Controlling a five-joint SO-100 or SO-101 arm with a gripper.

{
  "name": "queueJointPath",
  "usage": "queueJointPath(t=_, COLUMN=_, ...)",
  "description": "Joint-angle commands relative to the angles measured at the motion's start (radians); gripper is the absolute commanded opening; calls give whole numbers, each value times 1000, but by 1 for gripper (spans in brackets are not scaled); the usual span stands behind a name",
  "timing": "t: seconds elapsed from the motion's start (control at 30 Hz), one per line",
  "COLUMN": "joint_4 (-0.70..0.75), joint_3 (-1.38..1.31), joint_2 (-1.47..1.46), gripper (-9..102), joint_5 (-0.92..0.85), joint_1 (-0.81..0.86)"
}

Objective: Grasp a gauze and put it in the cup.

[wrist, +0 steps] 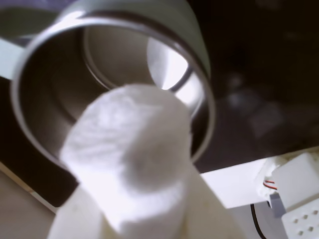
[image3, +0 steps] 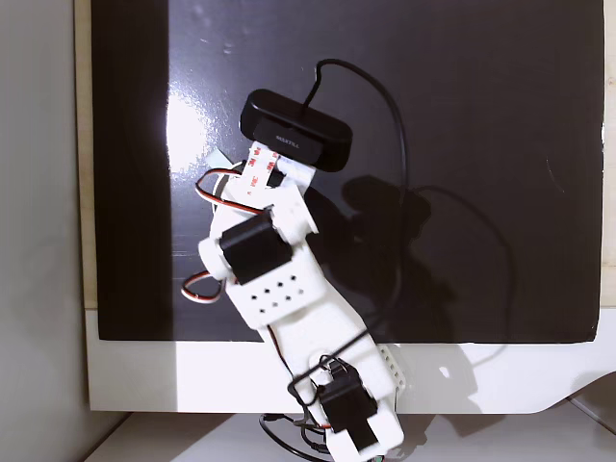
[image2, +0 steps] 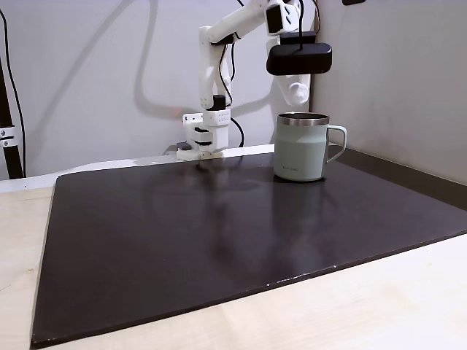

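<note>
In the wrist view the gauze (wrist: 132,159) fills the lower centre of the frame, pinched by the gripper (wrist: 134,219) and hanging just above the open cup (wrist: 50,50) in the upper left. In a fixed view the cup (image2: 299,149) stands right of centre. The roll looks light and soft, so a gentle hold across its middle seems enough.
</note>
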Motion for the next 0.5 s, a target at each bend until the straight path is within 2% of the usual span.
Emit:
queueJointPath(t=0.0, joint_4=2, joint_3=-5, joint_2=2, gripper=0, joint_5=20, joint_1=-35)
queueJointPath(t=0.1, joint_4=2, joint_3=2, joint_2=2, gripper=5, joint_5=31, joint_1=-43)
queueJointPath(t=0.3, joint_4=0, joint_3=17, joint_2=18, gripper=27, joint_5=31, joint_1=-18)
queueJointPath(t=0.47, joint_4=0, joint_3=34, joint_2=38, gripper=35, joint_5=29, joint_1=-14)
